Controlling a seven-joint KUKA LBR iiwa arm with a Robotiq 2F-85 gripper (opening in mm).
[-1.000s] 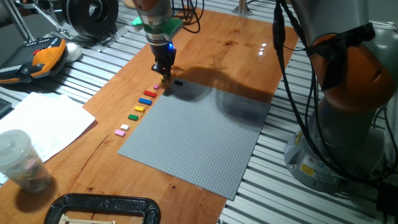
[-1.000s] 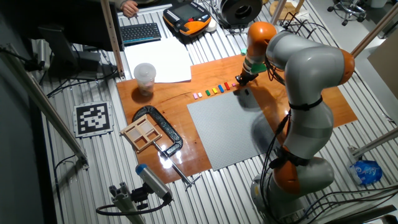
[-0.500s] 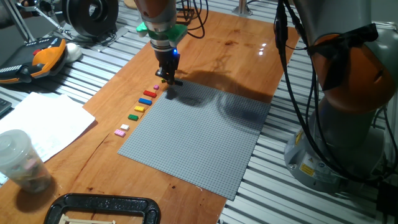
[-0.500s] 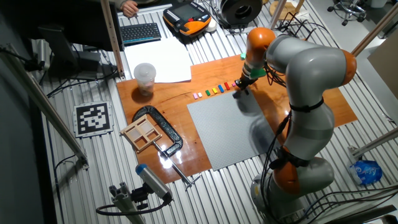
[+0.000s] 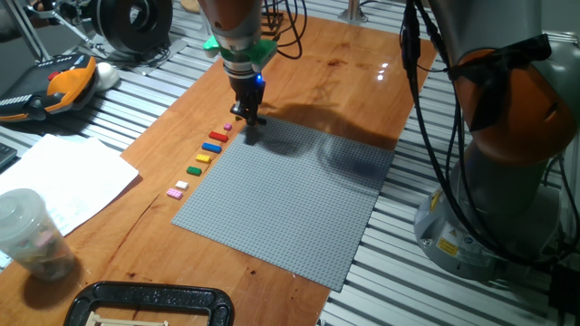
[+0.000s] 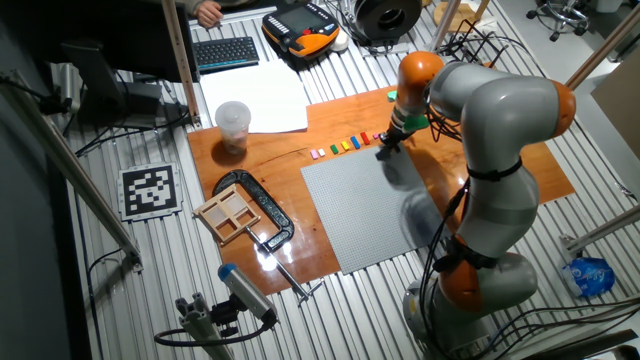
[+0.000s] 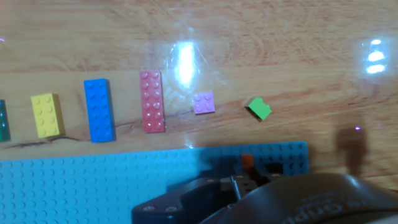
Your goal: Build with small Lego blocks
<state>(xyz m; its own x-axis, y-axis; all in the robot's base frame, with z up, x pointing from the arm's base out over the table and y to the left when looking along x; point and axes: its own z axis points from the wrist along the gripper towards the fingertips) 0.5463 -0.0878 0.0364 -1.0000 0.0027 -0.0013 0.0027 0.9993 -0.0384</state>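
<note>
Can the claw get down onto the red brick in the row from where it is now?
Probably yes. The red brick lies flat on bare wood with visible gaps to the blue brick and the small pink one, and the claw hovers close by at the baseplate corner.

end effector (image 5: 250,123) shifted onto baseplate (image 5: 290,204) corner, lower
</note>
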